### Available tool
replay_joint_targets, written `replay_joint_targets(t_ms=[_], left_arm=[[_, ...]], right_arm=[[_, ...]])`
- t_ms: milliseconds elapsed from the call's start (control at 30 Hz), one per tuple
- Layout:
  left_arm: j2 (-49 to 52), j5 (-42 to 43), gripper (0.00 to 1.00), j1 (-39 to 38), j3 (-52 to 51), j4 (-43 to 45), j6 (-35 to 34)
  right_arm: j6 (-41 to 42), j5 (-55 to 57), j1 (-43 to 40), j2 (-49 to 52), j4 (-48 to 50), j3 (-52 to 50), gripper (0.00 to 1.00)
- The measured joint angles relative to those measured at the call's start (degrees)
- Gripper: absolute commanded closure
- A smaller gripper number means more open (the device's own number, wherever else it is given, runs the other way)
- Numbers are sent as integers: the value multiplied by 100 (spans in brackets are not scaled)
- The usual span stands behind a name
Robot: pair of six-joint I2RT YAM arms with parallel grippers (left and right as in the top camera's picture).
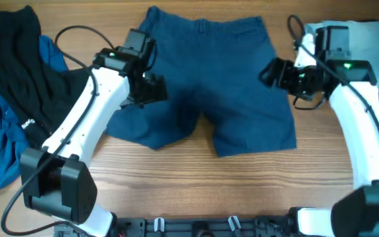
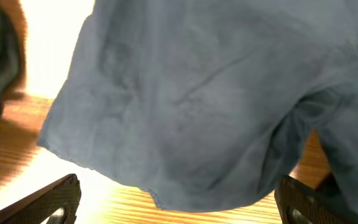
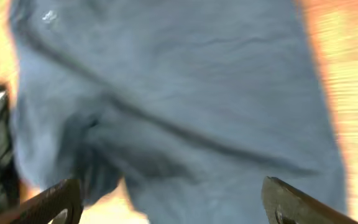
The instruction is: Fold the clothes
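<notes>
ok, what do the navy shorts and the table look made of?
Navy shorts: woven cloth, likely cotton twill, matte; soft creases and a hemmed edge show. Table: wood or wood-look laminate, slight sheen; straight grain lines, can't tell which.

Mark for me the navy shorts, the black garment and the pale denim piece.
navy shorts (image 1: 232,72), overhead view, on the seat below the waistband.
black garment (image 1: 18,72), overhead view, on the middle of its crumpled body.
pale denim piece (image 1: 374,43), overhead view, on its bare upper right part.
</notes>
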Motion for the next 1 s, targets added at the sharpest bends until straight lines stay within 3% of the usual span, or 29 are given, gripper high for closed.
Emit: replay_joint_targets(t_ms=[33, 67, 100, 133, 167, 200, 333, 533, 767, 1000], left_arm=[[0, 44, 11, 101, 0, -103, -4], [0, 79, 27, 203, 0, -223, -20], [0, 103, 50, 361, 0, -260, -57], [0, 109, 69, 452, 0, -256, -94], [0, 142, 91, 608, 0, -234, -90], [0, 144, 96, 737, -2, -199, -103], [15, 212, 96, 1067, -527, 140, -92], [59, 365, 96, 1106, -1757, 1117, -138], [66, 356, 96, 1106, -2369, 2282, -173], [66, -219, 96, 1106, -2400, 2841, -175]], right_arm=[[-2, -85, 280, 22, -28, -15, 13], [-4, -166, 645, 76, -20, -37, 26], [0, -210, 1029, 120, 72, -46, 43], [83, -214, 1427, 170, 260, -46, 68], [240, -186, 1982, 286, 509, -46, 88], [374, -155, 2295, 385, 625, -46, 96], [802, -72, 3115, 1467, 855, -46, 96], [-299, 2, 3237, 2518, 1292, -52, 96], [-881, 37, 3237, 2905, 1705, -55, 96], [-719, 254, 3237, 2929, 166, 48, 96]])
